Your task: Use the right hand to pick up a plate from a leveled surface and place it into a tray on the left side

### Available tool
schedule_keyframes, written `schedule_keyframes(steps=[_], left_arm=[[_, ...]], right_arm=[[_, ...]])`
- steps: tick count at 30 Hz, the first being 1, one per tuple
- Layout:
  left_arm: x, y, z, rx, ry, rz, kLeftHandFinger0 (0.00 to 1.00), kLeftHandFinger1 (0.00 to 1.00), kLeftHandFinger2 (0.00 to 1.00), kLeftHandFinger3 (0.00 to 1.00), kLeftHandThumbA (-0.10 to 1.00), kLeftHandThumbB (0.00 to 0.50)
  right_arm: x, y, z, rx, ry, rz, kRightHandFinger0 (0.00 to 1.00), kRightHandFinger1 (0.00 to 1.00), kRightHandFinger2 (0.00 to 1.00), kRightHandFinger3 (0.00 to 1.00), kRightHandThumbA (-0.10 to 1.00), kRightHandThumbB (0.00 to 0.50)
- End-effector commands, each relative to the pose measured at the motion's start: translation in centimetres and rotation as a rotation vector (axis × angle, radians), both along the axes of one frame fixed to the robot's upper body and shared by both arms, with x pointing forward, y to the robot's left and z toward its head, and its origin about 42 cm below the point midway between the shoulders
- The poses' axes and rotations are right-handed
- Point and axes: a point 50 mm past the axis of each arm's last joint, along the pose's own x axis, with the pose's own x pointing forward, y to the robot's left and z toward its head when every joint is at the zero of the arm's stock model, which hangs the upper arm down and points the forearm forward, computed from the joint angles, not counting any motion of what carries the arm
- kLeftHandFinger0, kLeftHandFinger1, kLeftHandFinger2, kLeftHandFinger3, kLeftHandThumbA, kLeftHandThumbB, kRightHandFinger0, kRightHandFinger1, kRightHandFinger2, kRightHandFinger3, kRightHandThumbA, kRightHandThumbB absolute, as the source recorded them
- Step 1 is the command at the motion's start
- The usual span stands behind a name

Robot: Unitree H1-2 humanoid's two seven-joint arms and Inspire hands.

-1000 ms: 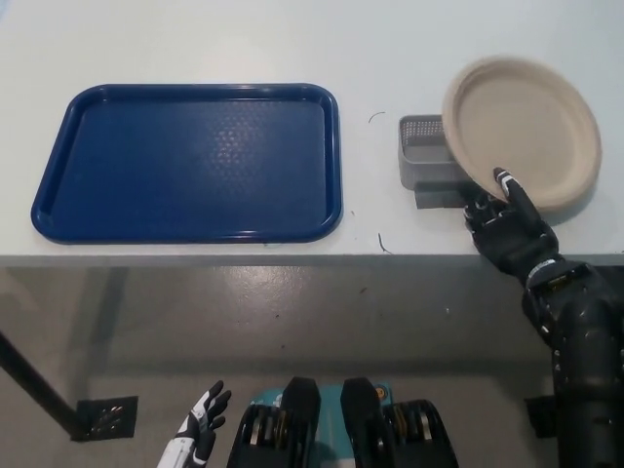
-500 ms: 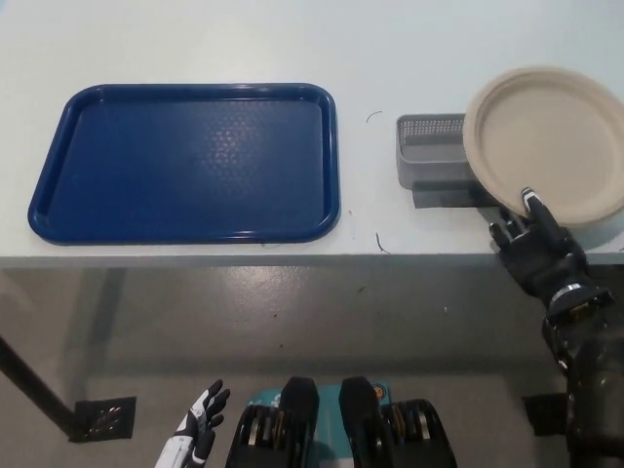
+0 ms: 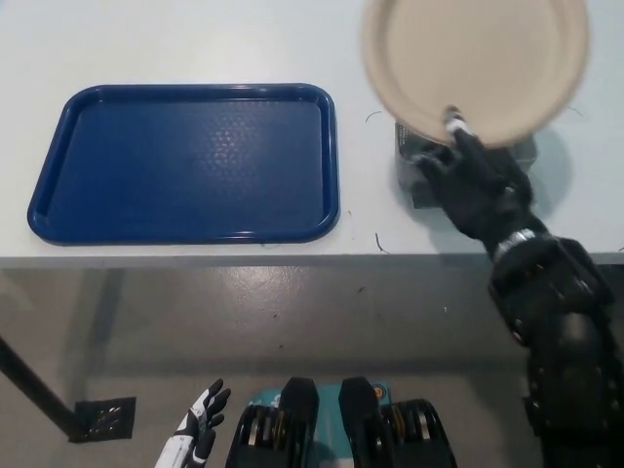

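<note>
Landmark: a blue tray [image 3: 185,163] lies flat on a pale table [image 3: 195,39], near its front edge. Every place below is given from this tray.

Plate: a round beige plate [image 3: 475,63] is held up in the air, well to the right of the tray and a little farther back. Its top edge runs out of the picture. It hangs over a small grey mesh basket [image 3: 421,166], which stands on the table just right of the tray.

Right hand: the black right hand [image 3: 475,180] is clamped on the plate's near rim, one finger lying over the top face and the rest beneath. The arm reaches in from the lower right.

Left hand: the white left hand [image 3: 200,429] rests low, below the tray and off the table, fingers spread and holding nothing.

Task stage: by my reading the plate is lifted and must now cross left to the tray, which holds nothing.

Risk, grip: the hold is on one rim only, so the plate may tip or slide out during a quick sideways swing.

Risk, basket: carried too low, the plate or the hand could catch the basket.

Risk, landing: let go early or at a tilt, the plate may strike the tray's raised right rim and end up on the table.
</note>
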Motion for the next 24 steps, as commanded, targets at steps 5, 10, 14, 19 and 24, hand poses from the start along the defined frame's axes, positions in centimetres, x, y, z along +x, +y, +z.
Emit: schedule_keyframes(steps=[5,10,14,19,24], left_arm=[[0.5,0.2,0.8,0.011,-0.039,-0.028,1.00,1.00,1.00,1.00,1.00,0.000],[0.6,-0.2,0.9,0.012,-0.038,-0.031,1.00,1.00,1.00,1.00,1.00,0.000],[0.8,-0.2,1.0,0.018,-0.037,-0.035,1.00,1.00,1.00,1.00,1.00,0.000],[1.1,-0.1,1.3,0.023,-0.042,-0.047,1.00,1.00,1.00,1.00,1.00,0.000],[1.2,-0.2,1.3,0.029,-0.046,-0.049,1.00,1.00,1.00,1.00,1.00,0.000]], right_arm=[[3.2,8.3,3.0,-0.031,0.021,0.164,0.00,0.19,0.60,0.79,-0.01,0.000],[4.8,12.7,2.6,-0.092,0.061,0.244,0.00,0.19,0.59,0.80,0.00,0.000],[6.2,16.0,2.5,-0.110,0.081,0.281,0.00,0.18,0.58,0.77,-0.03,0.005],[7.8,19.6,2.9,-0.140,0.142,0.271,0.00,0.21,0.63,0.86,-0.01,0.000],[8.9,21.3,2.8,-0.227,0.171,0.303,0.00,0.28,0.74,0.93,0.23,0.011]])
